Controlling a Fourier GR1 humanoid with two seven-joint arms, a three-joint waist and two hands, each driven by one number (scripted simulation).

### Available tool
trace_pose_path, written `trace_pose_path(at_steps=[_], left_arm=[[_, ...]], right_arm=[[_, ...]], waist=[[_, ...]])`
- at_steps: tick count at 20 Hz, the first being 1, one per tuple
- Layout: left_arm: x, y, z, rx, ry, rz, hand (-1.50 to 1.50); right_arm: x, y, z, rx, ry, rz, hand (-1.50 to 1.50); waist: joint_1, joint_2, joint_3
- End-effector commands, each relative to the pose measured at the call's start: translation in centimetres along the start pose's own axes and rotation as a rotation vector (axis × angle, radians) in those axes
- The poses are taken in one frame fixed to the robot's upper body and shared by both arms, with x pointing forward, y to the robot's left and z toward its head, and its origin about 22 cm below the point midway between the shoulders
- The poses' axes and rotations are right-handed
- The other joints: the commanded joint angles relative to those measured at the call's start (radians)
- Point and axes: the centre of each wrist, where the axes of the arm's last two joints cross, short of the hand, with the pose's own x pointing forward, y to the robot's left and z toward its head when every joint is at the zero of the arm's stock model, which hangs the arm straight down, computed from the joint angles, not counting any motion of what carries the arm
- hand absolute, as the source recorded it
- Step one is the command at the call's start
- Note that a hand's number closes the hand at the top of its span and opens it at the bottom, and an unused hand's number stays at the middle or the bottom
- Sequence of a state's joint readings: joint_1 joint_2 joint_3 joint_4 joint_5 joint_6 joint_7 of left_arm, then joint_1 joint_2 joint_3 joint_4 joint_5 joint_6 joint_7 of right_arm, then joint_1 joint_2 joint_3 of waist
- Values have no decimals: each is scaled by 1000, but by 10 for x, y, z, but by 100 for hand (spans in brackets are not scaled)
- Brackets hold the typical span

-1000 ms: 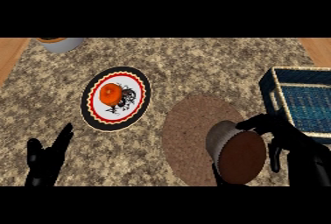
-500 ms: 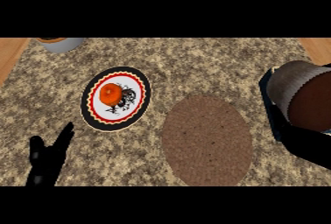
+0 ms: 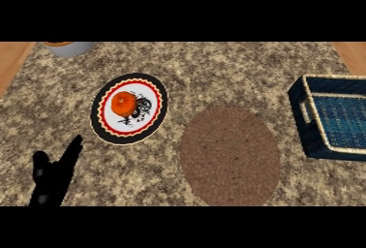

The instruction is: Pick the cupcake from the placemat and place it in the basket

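Left hand (image 3: pixel 53 174) parked at the lower left edge of the head view, fingers straight and up, holding nothing. Right hand nowhere in the shot, so can't tell what it's doing. Just up and right of the left hand: round plate (image 3: pixel 129 108) with a black and red patterned rim, carrying an orange fruit-looking thing (image 3: pixel 123 102) on its white middle. Further right, brown oval placemat (image 3: pixel 229 155) lying flat on the speckled counter (image 3: pixel 214 68), bare on top. Cupcake not visible anywhere. Blue woven basket (image 3: pixel 336 117) at the right edge, only the weave showing inside the visible part. Grey bowl (image 3: pixel 68 47) cut off at top left.
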State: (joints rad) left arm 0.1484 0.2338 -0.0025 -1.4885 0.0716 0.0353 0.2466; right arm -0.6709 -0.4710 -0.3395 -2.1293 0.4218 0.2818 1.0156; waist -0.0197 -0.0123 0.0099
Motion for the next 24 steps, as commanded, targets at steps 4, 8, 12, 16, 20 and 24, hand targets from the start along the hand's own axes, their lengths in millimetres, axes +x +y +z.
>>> trace_pose_path(at_steps=[4, 8, 12, 16, 20, 24], left_arm=[[-20, 2, 3, -30, 86, 2, 0], [-9, -9, -9, -37, 102, 18, 0], [-6, -1, -6, -57, 97, 19, 0], [-8, 0, 4, -40, 88, -6, 0], [-12, -1, -6, -38, 96, 8, 0], [-14, 9, 0, -44, 79, 4, 0]], right_arm=[[-39, -44, -50, 56, 94, 56, 150], [-42, -34, -54, 77, 112, 13, 150], [-81, -15, -72, 85, 180, -34, 150], [-111, -24, -69, 89, 206, -131, 150], [-139, -21, -80, 95, 219, -137, 150], [-162, -20, -91, 64, 219, -157, 150]], waist=[[18, 13, -9], [19, 13, -10], [27, 15, -9], [23, 12, -9], [23, 14, -10], [30, 15, -10]])
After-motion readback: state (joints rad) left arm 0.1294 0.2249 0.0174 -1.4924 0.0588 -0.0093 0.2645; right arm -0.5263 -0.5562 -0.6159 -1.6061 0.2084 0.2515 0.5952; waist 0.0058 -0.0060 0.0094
